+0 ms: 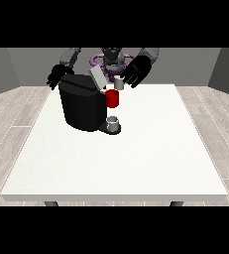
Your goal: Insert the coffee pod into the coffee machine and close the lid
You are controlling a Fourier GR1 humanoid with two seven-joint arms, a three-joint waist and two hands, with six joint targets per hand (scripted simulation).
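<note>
We judge the step in hand to be the insertion: the small grey cylindrical coffee pod (119,82) should be brought squarely over the red round pod holder (112,98) of the black boxy coffee machine (82,105) and lowered upright before the raised grey lid (97,77) is pressed down. The black hand at the view's right (136,71) hangs above the holder with the pod held at its fingertips, its arm reaching in from the robot's shoulder. The black hand at the view's left (56,76) hovers by the machine's far corner over the large white bench (136,158), and we cannot tell how its fingers lie; a small grey cup (113,122) stands on the machine's base.
</note>
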